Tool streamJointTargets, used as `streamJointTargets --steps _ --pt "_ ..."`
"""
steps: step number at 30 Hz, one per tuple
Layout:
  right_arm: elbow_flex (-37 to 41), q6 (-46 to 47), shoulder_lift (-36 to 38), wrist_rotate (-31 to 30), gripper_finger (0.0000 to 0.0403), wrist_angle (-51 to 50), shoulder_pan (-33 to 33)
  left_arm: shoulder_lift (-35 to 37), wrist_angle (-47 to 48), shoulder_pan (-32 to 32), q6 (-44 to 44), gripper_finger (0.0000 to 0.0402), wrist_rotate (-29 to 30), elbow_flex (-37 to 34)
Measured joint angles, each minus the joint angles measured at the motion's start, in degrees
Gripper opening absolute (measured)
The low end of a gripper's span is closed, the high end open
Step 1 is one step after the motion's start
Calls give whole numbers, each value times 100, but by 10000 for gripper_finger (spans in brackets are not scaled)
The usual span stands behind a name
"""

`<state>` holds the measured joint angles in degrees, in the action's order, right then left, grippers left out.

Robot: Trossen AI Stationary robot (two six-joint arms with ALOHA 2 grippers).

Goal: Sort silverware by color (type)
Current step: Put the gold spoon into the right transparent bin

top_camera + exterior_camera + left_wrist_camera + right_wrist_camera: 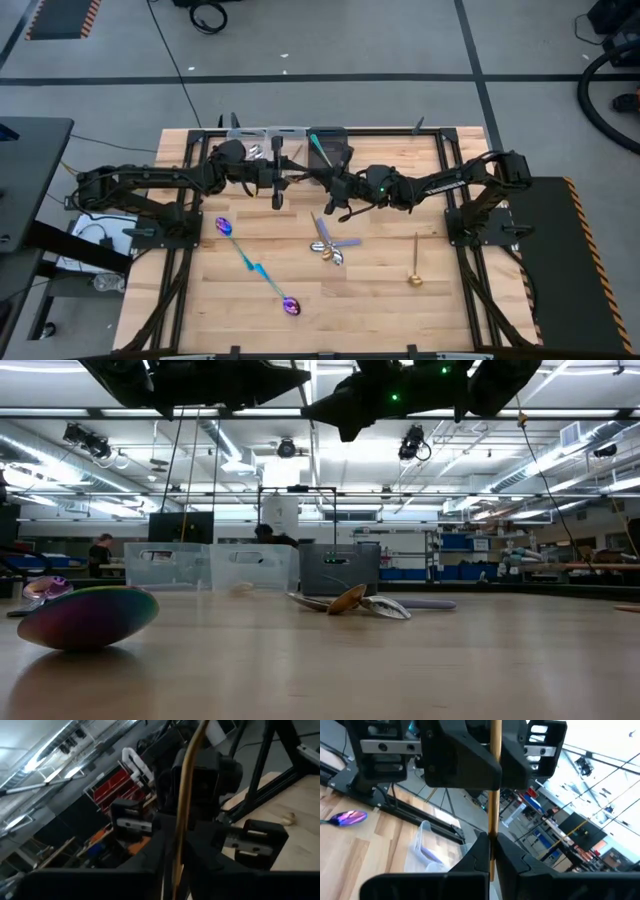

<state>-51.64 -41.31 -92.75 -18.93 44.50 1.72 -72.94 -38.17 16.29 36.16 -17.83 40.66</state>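
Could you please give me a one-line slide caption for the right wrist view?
Right gripper shut on a gold spoon handle, which also runs between the facing left gripper's fingers.

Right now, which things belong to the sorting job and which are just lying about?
Job: held gold spoon in the shut right end effector, with the left end effector also at it; loose gold spoon; purple-teal spoons; spoon pile; bins.

Lying about: floor cable; side table; person behind.
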Motion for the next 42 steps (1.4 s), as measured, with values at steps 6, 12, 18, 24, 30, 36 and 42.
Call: streamJointTargets --steps 6,12,18,24,30,36,42 --pt "0 62 16 -390 16 -208 -97 335 743 -5 187 125 304 -2" --pt "0 252 61 -661 16 -332 -173 1012 2193 -11 203 147 789 2" --pt "0 1637 72 -694 16 -945 -16 1387 3498 -596 384 142 2122 2" --pt "0 3405 72 -276 22 -1915 218 1049 3860 -1387 1562 141 3617 1" --pt "0 4886 72 581 21 -2656 378 508 3624 -1766 2964 141 4642 0" --pt "0 5666 72 1460 22 -2955 499 51 2976 -1888 4181 141 4722 2" --pt "0 6088 72 2029 22 -3002 630 -331 2416 -1882 5342 141 4723 2"
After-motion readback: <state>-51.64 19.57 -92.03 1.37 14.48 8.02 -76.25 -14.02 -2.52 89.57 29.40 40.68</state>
